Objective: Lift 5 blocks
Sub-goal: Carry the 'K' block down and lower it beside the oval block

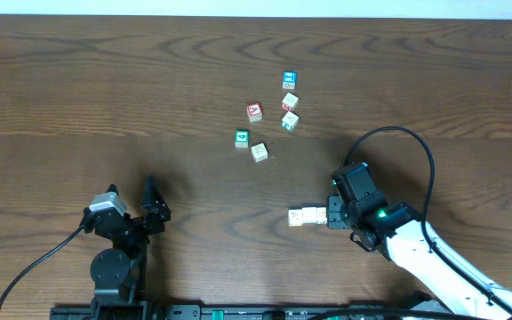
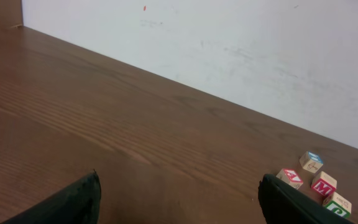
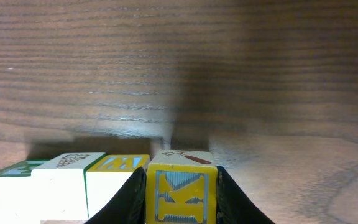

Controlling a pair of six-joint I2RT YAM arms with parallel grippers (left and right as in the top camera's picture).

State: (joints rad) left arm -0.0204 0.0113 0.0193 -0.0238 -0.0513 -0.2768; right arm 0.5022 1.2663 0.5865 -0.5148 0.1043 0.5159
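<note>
The right gripper (image 3: 180, 210) is clamping the yellow K block (image 3: 180, 183), ending a block row (image 3: 67, 180) near the desk's (image 1: 105, 89) front edge; the left gripper (image 2: 179, 202) is gaping open.

wooden table (image 1: 78, 89) | right of centre toward far edge, 6 loose: blue cube (image 1: 289, 81), red cube (image 1: 254, 112), green cube (image 1: 242, 139), 3 cream cubes (image 1: 259, 153) | nearer near edge: row of blocks (image 1: 302, 216), contact with surface unclear

Black left arm (image 1: 114, 244); white-cased right arm (image 1: 416, 251), green light (image 1: 381, 213), black cable (image 1: 423, 147).
</note>
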